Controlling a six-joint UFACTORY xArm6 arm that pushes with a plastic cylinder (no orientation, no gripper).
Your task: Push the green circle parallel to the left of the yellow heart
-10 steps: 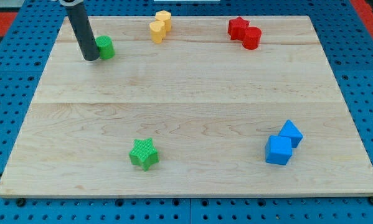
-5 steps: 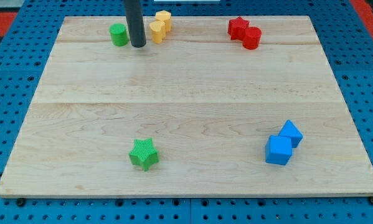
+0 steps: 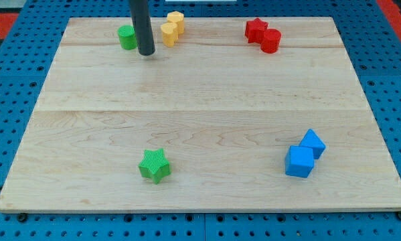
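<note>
The green circle (image 3: 126,37) stands near the board's top edge, left of centre. The yellow heart (image 3: 168,33) sits to its right at about the same height, with a second yellow block (image 3: 177,21) touching it just above and to the right. My rod comes down between the circle and the heart, and my tip (image 3: 146,52) rests on the board just right of and slightly below the green circle, close to it.
A red star (image 3: 256,29) and a red cylinder (image 3: 271,41) touch near the top right. A green star (image 3: 154,165) lies at the bottom, left of centre. Two blue blocks, a cube (image 3: 299,162) and another (image 3: 312,143), sit at the lower right.
The green circle has moved right and up from the far left. My tip swung from the circle's left side to its right side, then edged slightly left and down.
</note>
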